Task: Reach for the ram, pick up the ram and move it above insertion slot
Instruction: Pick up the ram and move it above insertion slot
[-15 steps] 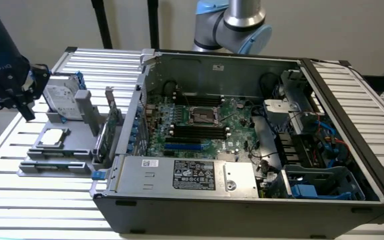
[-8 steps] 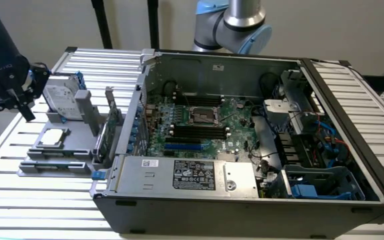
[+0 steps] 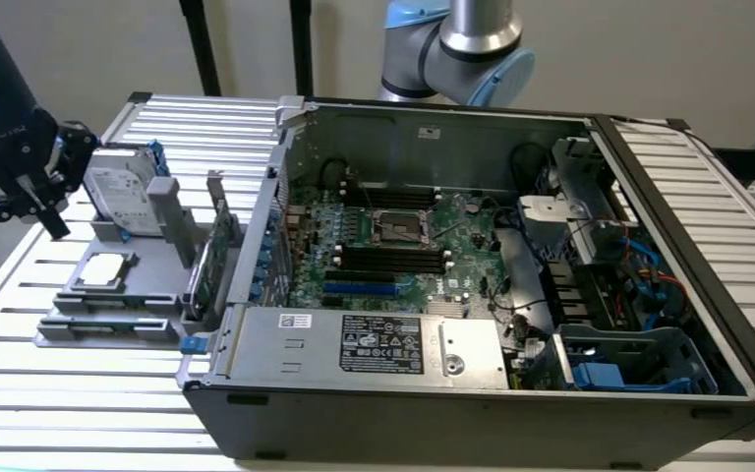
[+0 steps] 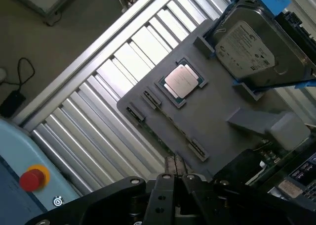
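My fingers (image 3: pixel 52 228) are clenched together, empty. In the exterior view the ram (image 3: pixel 105 324) sits in the grey holder's (image 3: pixel 139 280) front slot on the desk (image 3: pixel 50 403), at five o'clock from them, with its long axis nine-to-three.

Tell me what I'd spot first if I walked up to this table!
Probably the big open grey metal computer case in the middle of the exterior view, with its green motherboard showing inside. On the exterior view's left, a grey plastic holder carries an upright silver hard drive and a square silver processor chip, with the black gripper hovering close by.
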